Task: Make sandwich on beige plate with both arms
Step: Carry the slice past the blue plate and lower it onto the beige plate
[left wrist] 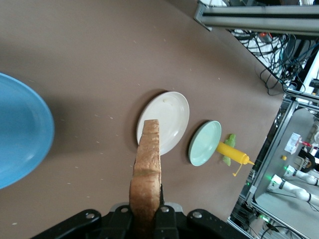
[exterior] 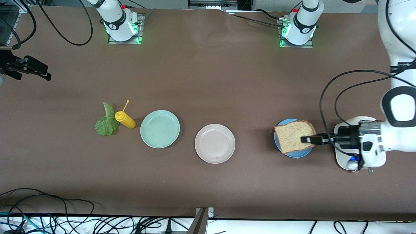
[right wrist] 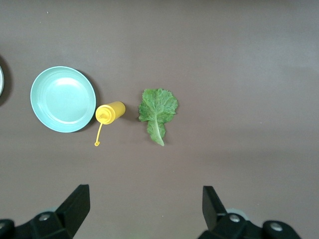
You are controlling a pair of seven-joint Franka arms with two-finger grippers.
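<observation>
my left gripper [exterior: 304, 140] holds one bread slice [exterior: 294, 136] at its edge, over the blue plate [exterior: 292, 151]. the beige plate [exterior: 214, 143] lies beside the mint-green plate [exterior: 160, 129]. the yellow bottle [exterior: 125, 119] lies near the lettuce leaf [exterior: 106, 123]. my right gripper [exterior: 45, 74] waits above the table's end.

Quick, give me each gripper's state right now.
Left gripper: shut on the bread slice, over the blue plate.
Right gripper: open, holding nothing, above the table's end.
</observation>
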